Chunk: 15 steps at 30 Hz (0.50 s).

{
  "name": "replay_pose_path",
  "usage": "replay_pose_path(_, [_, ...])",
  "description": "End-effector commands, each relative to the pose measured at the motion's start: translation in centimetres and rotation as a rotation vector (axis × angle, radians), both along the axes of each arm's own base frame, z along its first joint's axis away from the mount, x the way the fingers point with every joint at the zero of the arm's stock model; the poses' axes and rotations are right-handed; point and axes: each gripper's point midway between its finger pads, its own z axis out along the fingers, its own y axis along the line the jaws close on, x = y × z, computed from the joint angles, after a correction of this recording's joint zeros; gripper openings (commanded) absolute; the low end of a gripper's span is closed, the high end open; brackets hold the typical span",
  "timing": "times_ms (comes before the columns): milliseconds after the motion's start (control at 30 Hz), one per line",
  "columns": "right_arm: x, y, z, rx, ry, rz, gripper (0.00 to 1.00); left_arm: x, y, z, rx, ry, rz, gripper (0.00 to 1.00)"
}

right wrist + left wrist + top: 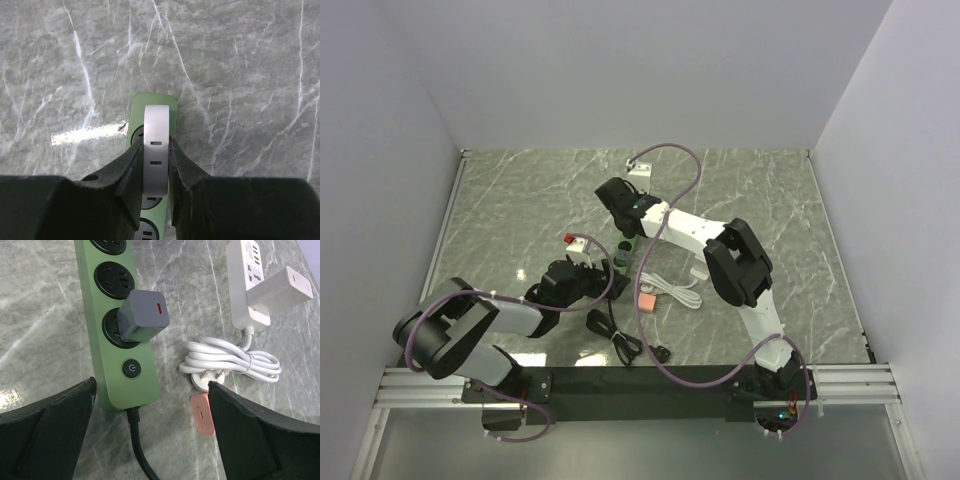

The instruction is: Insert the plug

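Right claw (155, 156) is clamped on a white plug (155, 125), fingers pinching its two flat sides. The plug is held upright over the far end of the green power strip (150, 100). The side grip likely leaves the prong end free to go down into a socket. Cannot tell whether the prongs are already in, since the fingers hide the base. Left claw (150, 390) is apart with nothing between its fingers, hovering low at the near end of the same strip by its power button (131, 369) and black cord (137, 450). It is probably placed there to steady the strip against the push. A grey charger (143, 315) sits in the nearest socket. To the right lie a coiled white cable (235, 362), a small pink block (201, 415) and a white power strip (237, 270) with its own adapter (280, 287). The surface is a green-grey veined marble table (520, 200), glossy with a glare streak. Plain white walls (620, 70) close three sides.
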Motion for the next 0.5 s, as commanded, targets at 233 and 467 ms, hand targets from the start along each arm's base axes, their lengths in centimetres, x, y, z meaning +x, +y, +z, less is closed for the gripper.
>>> replay_pose_path(233, [-6.9,-3.5,-7.3,-0.223,0.314,0.075,0.0,0.2,-0.2,1.7,-0.036,-0.057,-0.004,0.99])
replay_pose_path(467, [-8.6,-3.4,-7.6,-0.195,0.345,0.119,0.0,0.0,-0.2,1.4,-0.027,-0.053,-0.007,1.0])
